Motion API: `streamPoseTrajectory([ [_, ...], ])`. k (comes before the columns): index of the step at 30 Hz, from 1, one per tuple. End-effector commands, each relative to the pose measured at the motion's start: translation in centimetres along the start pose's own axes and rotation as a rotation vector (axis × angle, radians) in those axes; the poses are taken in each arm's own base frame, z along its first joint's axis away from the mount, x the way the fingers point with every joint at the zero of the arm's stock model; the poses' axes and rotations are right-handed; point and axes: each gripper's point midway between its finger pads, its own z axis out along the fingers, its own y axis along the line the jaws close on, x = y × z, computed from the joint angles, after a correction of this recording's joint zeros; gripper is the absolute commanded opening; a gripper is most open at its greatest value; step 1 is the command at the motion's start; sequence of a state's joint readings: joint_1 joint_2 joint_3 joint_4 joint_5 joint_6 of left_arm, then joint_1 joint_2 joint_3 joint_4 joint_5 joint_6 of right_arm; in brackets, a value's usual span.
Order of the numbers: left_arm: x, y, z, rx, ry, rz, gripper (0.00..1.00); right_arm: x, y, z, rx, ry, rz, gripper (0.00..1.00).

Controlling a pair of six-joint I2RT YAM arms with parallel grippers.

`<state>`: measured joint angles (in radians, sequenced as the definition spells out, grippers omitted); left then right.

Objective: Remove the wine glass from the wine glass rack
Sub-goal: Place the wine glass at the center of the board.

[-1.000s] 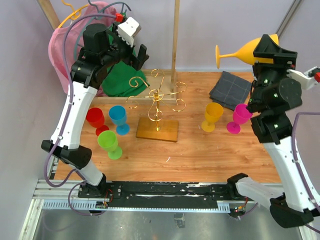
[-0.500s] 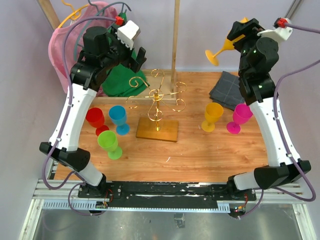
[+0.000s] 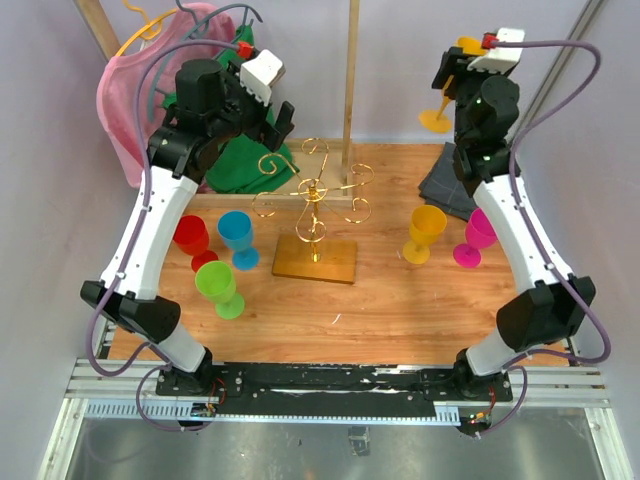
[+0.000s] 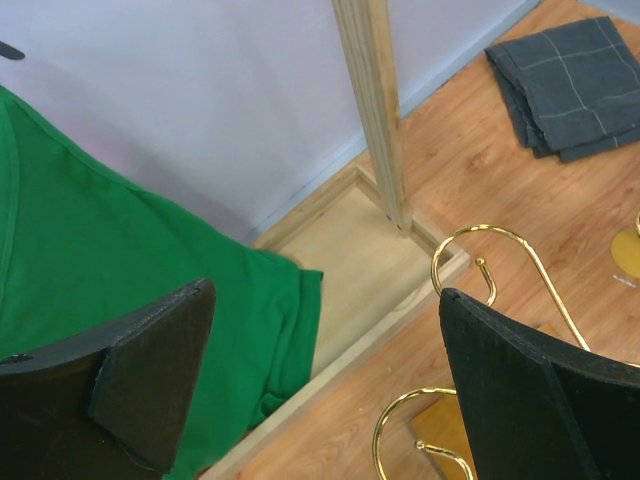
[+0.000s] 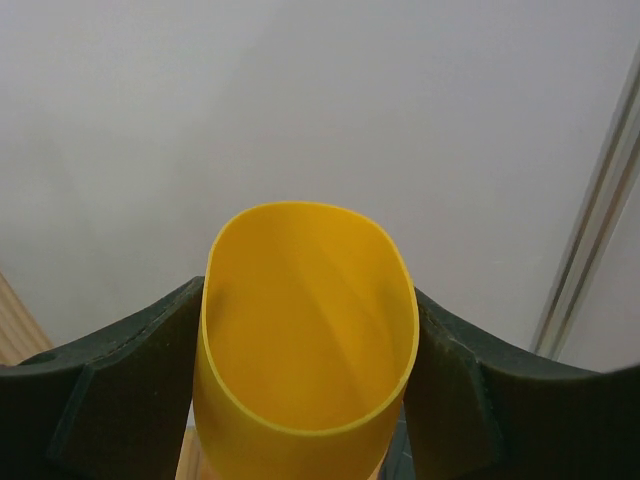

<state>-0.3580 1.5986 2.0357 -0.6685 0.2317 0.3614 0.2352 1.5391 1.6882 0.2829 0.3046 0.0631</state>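
Hanging wide open over the crumpled green cloth (image 3: 240,160), the left end effector (image 3: 275,118) grips nothing and has hardly shifted in the last second. Its wrist camera shows only empty space between the two dark fingers (image 4: 150,380).

Just to its right stands the gold wire wine glass rack (image 3: 315,200) on its square light-wood base. It sits in the same spot as before, and every curled arm visible from above looks bare. The red (image 3: 190,235), blue (image 3: 237,235) and green (image 3: 217,285) goblets to its left, and the orange (image 3: 427,230) and magenta (image 3: 478,232) ones to its right, stand upright on the wooden tabletop (image 3: 400,300) and have not moved.

The real change is on the right. The right arm has swung in from the far edge and come down slightly. Its right end effector (image 3: 465,68) is closed around the bowl of the yellow plastic wine glass (image 3: 437,118). The glass has gone from being held high and sideways out to the right to being held against the back wall, with its foot pointing down and to the left. The wrist camera shows the bowl (image 5: 305,330) wedged firmly between both fingers.

The glass is well apart from the rack, so the removal looks done. What probably remains is bringing it down and standing it among the others.
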Motion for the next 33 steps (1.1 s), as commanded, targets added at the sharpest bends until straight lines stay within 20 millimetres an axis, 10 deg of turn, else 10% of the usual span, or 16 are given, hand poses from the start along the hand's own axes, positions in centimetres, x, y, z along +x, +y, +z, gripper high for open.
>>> streamPoseTrajectory([
  [1,-0.5,-0.2,-0.7,-0.008,-0.016,0.005,1.00,2.1,0.3,1.1,-0.036,-0.045,-0.088,0.51],
  [16,2.8,-1.1,0.9,0.023,0.052,-0.003,0.99,14.4,1.8,4.3,-0.038,0.028,-0.161,0.50],
  [33,5.4,-1.6,3.3,0.054,0.106,-0.013,0.99,26.4,1.3,2.2,0.037,0.040,-0.181,0.49],
])
